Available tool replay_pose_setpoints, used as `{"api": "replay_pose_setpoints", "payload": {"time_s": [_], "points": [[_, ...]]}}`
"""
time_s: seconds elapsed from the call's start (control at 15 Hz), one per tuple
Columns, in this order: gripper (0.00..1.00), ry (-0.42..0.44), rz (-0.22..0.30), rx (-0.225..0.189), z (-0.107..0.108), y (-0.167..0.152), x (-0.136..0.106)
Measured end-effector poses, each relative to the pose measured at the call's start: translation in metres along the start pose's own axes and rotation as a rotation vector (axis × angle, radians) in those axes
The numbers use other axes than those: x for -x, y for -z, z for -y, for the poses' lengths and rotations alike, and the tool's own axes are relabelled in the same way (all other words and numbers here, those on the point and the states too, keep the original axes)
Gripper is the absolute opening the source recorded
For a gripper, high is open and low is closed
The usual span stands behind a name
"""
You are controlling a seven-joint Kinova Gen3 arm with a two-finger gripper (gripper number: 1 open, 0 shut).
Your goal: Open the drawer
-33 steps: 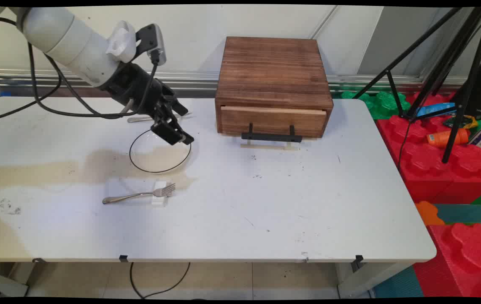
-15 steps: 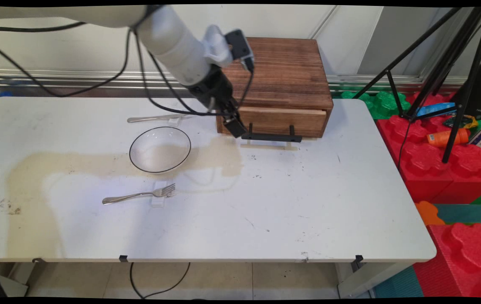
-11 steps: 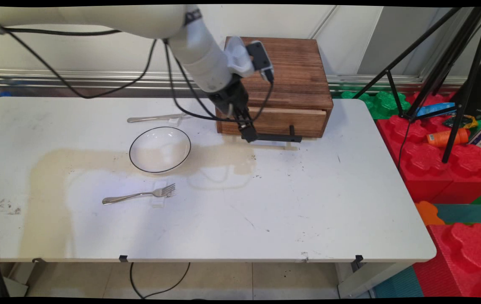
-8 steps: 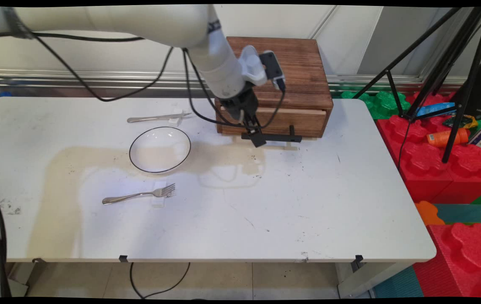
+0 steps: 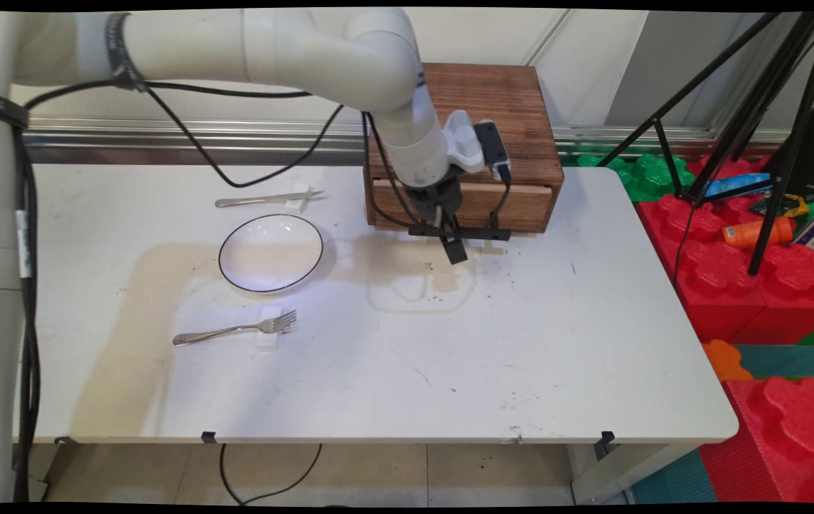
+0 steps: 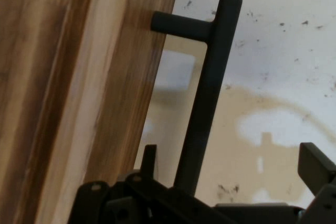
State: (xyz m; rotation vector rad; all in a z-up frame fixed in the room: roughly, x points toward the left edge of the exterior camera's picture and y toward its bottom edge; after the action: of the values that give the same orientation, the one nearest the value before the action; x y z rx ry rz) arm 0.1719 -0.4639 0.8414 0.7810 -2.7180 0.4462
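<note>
A brown wooden box (image 5: pixel 464 114) with one drawer (image 5: pixel 521 203) stands at the back of the white table (image 5: pixel 521 343). The drawer is pushed in, and a black bar handle (image 5: pixel 493 233) stands out from its front. My gripper (image 5: pixel 450 241) is at the left part of this handle, pointing down, and it is open. In the hand view the handle (image 6: pixel 210 87) runs down between the two fingers of the gripper (image 6: pixel 232 157), nearer the left finger (image 6: pixel 149 157) than the right one (image 6: pixel 315 163). The drawer front (image 6: pixel 79 77) fills the left side. Nothing is held.
A white bowl with a black rim (image 5: pixel 270 253) sits left of the box. A fork (image 5: pixel 235 330) lies in front of the bowl and a knife (image 5: pixel 264 200) behind it. Right of the table are a black tripod (image 5: pixel 771 143) and red blocks (image 5: pixel 757 285) with bottles.
The arm has swung right from above the bowl to the drawer front. The gripper has come down onto the left part of the handle. Bowl, fork and knife have not moved.
</note>
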Motion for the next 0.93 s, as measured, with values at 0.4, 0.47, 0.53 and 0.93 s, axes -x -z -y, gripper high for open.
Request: {"api": "replay_pose_setpoints", "payload": {"time_s": [0.4, 0.47, 0.53, 0.93], "points": [[1.00, -0.020, 0.035, 0.013, -0.002, -0.028, -0.010], [1.00, -0.023, 0.040, 0.015, -0.003, -0.031, -0.011], [1.00, -0.026, 0.045, 0.018, -0.005, -0.034, -0.012], [1.00, -0.045, 0.063, 0.033, -0.019, -0.039, -0.012]]}}
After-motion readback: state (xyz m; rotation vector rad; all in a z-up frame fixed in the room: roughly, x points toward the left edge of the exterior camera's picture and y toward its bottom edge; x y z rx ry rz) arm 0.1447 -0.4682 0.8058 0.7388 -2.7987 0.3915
